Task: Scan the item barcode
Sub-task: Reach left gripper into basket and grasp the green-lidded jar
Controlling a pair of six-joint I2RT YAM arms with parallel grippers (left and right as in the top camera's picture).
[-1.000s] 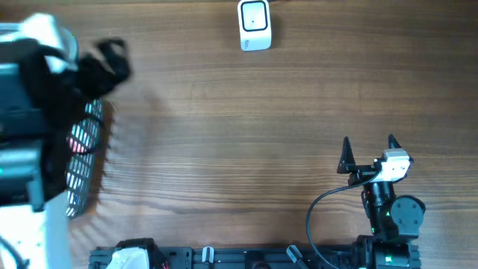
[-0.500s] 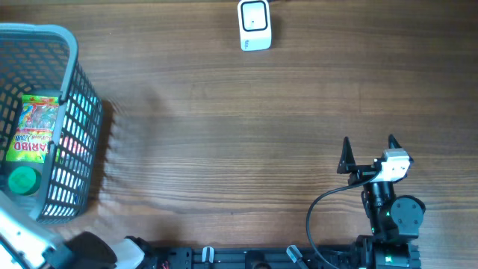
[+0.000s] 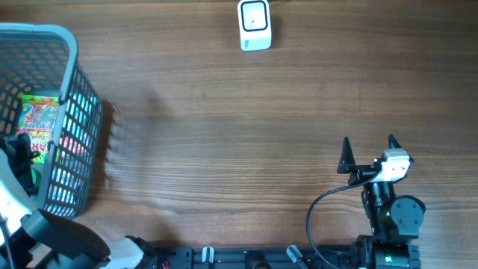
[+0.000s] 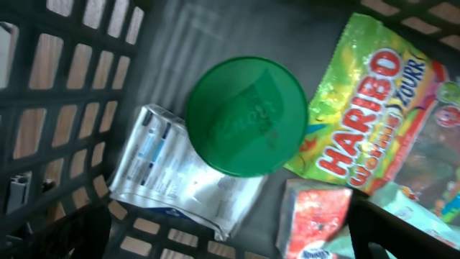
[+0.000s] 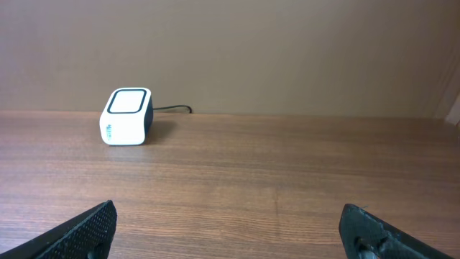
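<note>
Left gripper (image 4: 228, 229): jaws spread fully, nothing held. It hangs over the contents of the grey basket (image 3: 73, 82) at the left edge of the table (image 3: 224, 134).

Basket contents, from the left wrist view:
- A round green lid (image 4: 246, 115) is directly below the gripper.
- The lid lies over a crumpled white pouch (image 4: 169, 176) and touches the edge of a Haribo bag (image 4: 374, 115) to its right.
- A red-and-white packet (image 4: 314, 219) lies just beside the bag.

The basket's lattice walls enclose all the items. No barcode can be made out.

Right gripper (image 3: 369, 143): jaws wide apart and empty, at the near right.

The white scanner (image 3: 255, 25) stands at the far edge, well apart from the basket, with bare wood between. Its cable (image 5: 176, 109) trails away behind it.
</note>
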